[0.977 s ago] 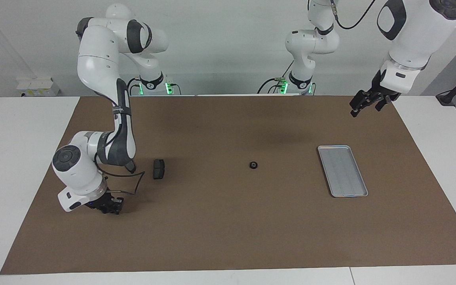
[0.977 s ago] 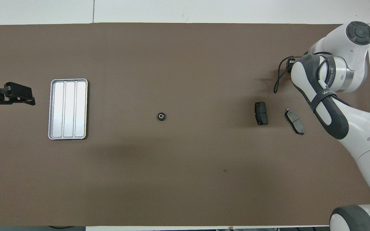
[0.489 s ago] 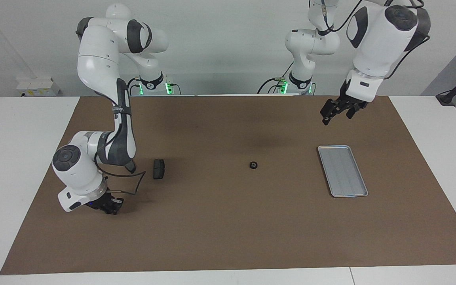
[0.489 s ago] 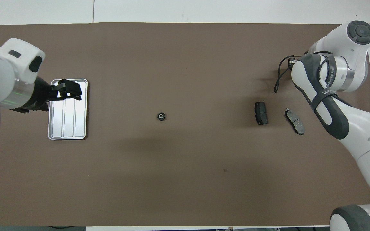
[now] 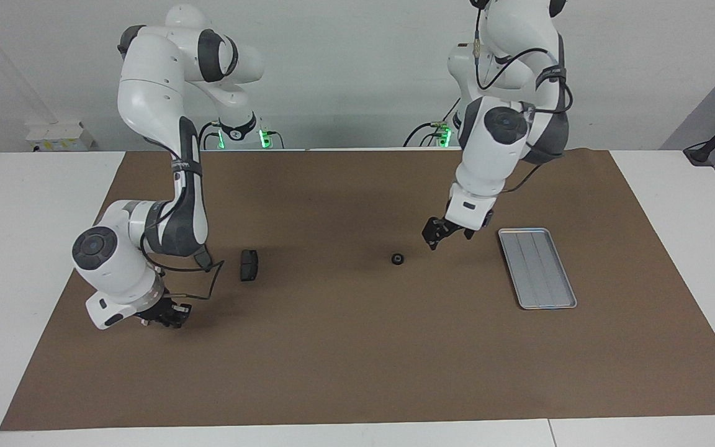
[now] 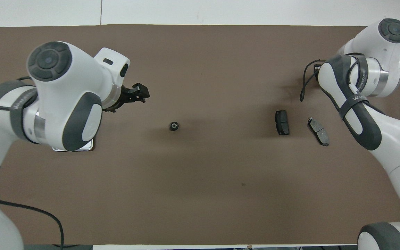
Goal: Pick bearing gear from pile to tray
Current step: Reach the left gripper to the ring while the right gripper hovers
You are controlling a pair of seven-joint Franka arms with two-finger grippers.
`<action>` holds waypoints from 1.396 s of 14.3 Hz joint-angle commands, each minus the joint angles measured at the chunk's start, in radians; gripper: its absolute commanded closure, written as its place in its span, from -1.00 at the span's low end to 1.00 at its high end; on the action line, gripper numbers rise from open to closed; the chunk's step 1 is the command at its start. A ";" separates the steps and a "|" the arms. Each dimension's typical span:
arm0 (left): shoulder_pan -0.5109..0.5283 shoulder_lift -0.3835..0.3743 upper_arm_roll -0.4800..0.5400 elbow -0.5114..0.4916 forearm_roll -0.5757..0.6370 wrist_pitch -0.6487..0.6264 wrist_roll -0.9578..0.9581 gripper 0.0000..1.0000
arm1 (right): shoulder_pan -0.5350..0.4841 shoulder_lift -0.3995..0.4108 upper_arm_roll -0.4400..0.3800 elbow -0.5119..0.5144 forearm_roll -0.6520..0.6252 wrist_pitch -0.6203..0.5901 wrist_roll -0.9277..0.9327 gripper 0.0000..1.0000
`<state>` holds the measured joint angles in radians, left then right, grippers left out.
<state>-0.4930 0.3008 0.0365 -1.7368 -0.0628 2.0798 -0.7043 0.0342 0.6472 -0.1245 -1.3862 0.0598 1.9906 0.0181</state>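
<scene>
The bearing gear (image 5: 398, 259) (image 6: 174, 126), a small black ring, lies alone mid-mat. My left gripper (image 5: 439, 235) (image 6: 139, 93) hangs open and empty over the mat between the gear and the tray (image 5: 537, 267), well clear of the mat. In the overhead view the left arm hides the tray except for one corner (image 6: 88, 149). Toward the right arm's end lie two dark brake pads (image 6: 282, 122) (image 6: 318, 126); the facing view shows only one brake pad (image 5: 249, 265) whole. My right gripper (image 5: 169, 314) is shut, low over the mat past those pads; I see nothing in it.
A brown mat (image 5: 357, 372) covers the white table. A black cable (image 5: 199, 292) loops from the right wrist just above the mat beside the brake pad.
The left arm has swung in from off the mat's end, across the tray, and come down toward the bearing gear. The right arm shifted only slightly.
</scene>
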 commanded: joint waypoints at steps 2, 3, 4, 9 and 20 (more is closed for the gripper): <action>-0.091 0.112 0.022 -0.007 0.004 0.091 -0.086 -1.00 | 0.018 -0.101 0.013 0.018 0.005 -0.156 0.023 1.00; -0.096 0.107 0.020 -0.051 0.005 0.135 -0.084 -1.00 | 0.030 -0.125 0.013 0.018 0.005 -0.195 0.051 1.00; -0.096 0.106 0.019 -0.084 0.005 0.179 -0.093 -1.00 | 0.036 -0.144 0.014 0.019 0.003 -0.220 0.086 1.00; -0.116 0.093 0.019 -0.132 0.003 0.192 -0.119 -1.00 | 0.113 -0.192 0.017 0.068 0.008 -0.347 0.270 1.00; -0.142 0.092 0.019 -0.168 0.003 0.230 -0.192 -0.69 | 0.207 -0.232 0.019 0.069 0.049 -0.378 0.511 1.00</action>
<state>-0.6130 0.4284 0.0397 -1.8537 -0.0626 2.2806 -0.8734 0.2482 0.4242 -0.1102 -1.3168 0.0933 1.6272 0.5039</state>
